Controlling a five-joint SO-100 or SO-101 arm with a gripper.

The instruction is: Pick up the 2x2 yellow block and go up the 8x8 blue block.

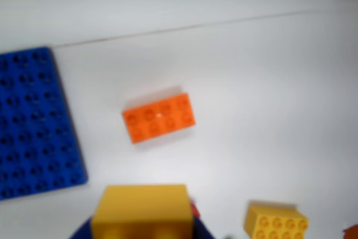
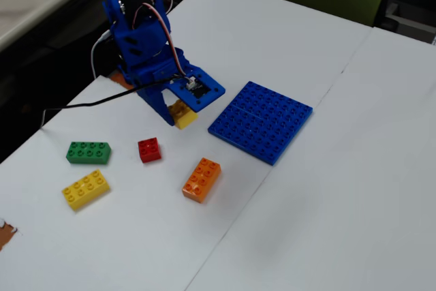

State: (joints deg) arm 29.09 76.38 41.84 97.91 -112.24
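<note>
Above the white table [image 2: 327, 189], the gripper [image 2: 178, 115] clamps the 2x2 yellow block [image 2: 182, 114].
The 8x8 blue block [image 2: 261, 121] sits bare; the arm hides most of the yellow block.

Yellow block [image 1: 141, 208] at bottom edge, orange brick [image 1: 159, 117] beyond, blue baseplate [image 1: 34, 124] left.

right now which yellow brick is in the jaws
The 2x2 yellow block, small and held in the blue jaws; the longer yellow brick lies loose beside the green brick.
</note>
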